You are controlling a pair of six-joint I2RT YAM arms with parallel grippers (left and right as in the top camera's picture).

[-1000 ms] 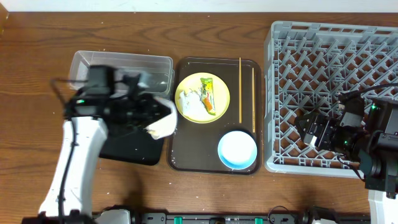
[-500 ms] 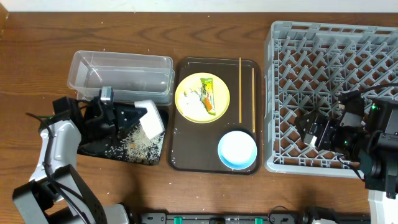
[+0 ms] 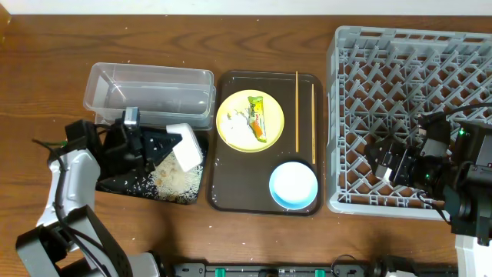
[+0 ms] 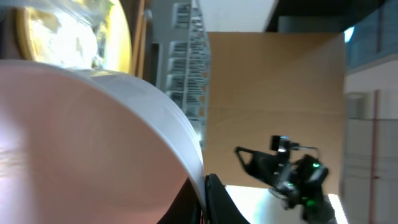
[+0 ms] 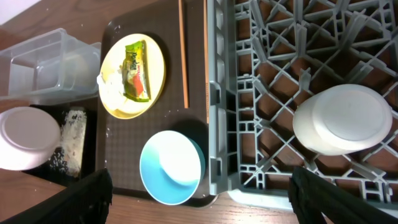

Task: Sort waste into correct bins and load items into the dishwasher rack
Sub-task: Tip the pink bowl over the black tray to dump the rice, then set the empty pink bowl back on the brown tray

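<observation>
Rice scraps [image 3: 175, 181]: heap larger than half a second ago, lying in black tray [image 3: 198, 196].
Left gripper [image 3: 171, 146] clamps tilted white bowl [image 3: 187, 146] over that tray. Right gripper [image 3: 382, 160] spread and empty, well right of tray, above dishwasher rack [image 3: 346, 46]. Snack wrapper [image 3: 256, 117] on yellow plate [image 3: 231, 104], right of tray.

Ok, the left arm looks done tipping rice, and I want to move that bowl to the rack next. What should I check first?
1. Rice lies inside the black tray: ok.
2. White bowl fully emptied: cannot tell, its inside is not clearly shown.
3. Left gripper holds the bowl's rim: ok.
4. Right gripper jaws open and empty: ok.
5. Free pegs in the dishwasher rack: ok, only one upturned white dish shows there.
</observation>
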